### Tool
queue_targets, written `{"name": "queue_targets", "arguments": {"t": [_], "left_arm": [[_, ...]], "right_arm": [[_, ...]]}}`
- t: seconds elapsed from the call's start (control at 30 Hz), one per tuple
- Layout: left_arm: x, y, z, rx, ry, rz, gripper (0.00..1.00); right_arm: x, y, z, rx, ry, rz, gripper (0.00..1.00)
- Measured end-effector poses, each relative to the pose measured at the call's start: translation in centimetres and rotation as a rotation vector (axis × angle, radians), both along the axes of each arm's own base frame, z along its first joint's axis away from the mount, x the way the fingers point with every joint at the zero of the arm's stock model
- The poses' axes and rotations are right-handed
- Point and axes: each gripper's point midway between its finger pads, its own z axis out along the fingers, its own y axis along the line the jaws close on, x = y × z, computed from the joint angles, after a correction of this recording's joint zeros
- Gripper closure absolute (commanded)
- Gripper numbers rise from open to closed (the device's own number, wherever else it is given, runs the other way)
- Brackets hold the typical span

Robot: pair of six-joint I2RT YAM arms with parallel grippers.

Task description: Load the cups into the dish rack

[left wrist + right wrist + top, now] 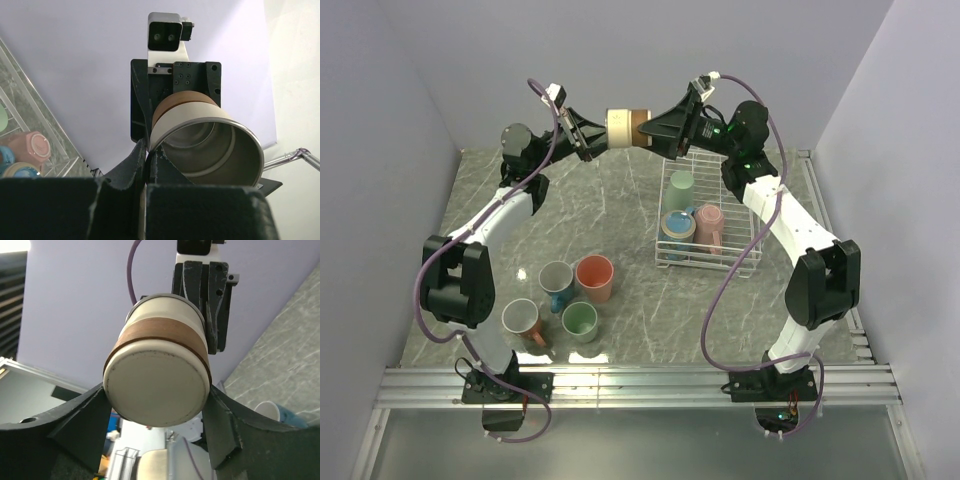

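One banded cup [625,127] shared between two arms in mid-air

Left gripper [146,150] is clamped on the cup's rim, one finger inside the steel-lined mouth and one outside, so its hold is a thin pinch at one edge. The cup lies on its side, well above the table [620,200], with its mouth towards the left arm and its flat cream base towards the right. Right gripper [157,395] has its fingers spread either side of that base, just at the brown band. Whether they press the wall or only flank it I cannot tell.

Below and to the right sits the dish rack [705,266], holding a mint cup [681,186], a blue cup [676,228] and a pink cup [710,225]. A grey cup [556,280], a salmon cup [594,277], a green cup [580,320] and an orange-handled cup [523,320] wait on the table near the left arm.

The risk, as I judge it, lies in the handover. If the left fingers let go before the right ones bite, the smooth round wall could slip and the cup would fall from this height. A hold so close to the base may also let it tip on the way down
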Motion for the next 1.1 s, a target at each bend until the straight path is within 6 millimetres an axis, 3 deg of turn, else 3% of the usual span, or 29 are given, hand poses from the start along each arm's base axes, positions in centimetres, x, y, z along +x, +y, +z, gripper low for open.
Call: {"name": "queue_targets", "arguments": {"t": [0.07, 0.17, 0.2, 0.3, 0.47, 0.8, 0.93, 1.1], "left_arm": [[0.0, 0.0, 0.0, 0.001, -0.001, 0.000, 1.00], [0.0, 0.0, -0.1, 0.003, -0.003, -0.002, 0.99], [-0.1, 0.0, -0.1, 0.004, -0.005, -0.002, 0.90], [-0.3, -0.2, -0.5, 0.018, -0.010, -0.017, 0.70], [-1.6, -1.4, -2.2, 0.060, 0.005, -0.081, 0.52], [-1.7, -0.6, -4.4, 0.138, 0.034, -0.056, 0.47], [-1.7, 0.9, -4.6, 0.153, 0.032, -0.020, 0.47], [-1.2, 3.3, -5.8, 0.174, 0.060, 0.026, 0.48]], "right_arm": [[0.0, 0.0, 0.0, -0.001, 0.000, -0.001, 0.79], [0.0, 0.0, 0.0, -0.002, -0.001, -0.001, 0.95], [0.0, 0.0, -0.1, -0.002, -0.002, 0.000, 0.99], [0.0, 0.1, -0.2, -0.006, -0.003, -0.002, 1.00], [-0.2, 0.6, -0.9, -0.030, 0.008, 0.008, 1.00], [0.0, 0.0, -2.0, -0.073, 0.037, -0.006, 1.00], [0.0, -1.3, -1.7, -0.082, 0.024, -0.036, 1.00], [1.0, -4.3, -0.9, -0.084, -0.011, -0.119, 1.00]]}}
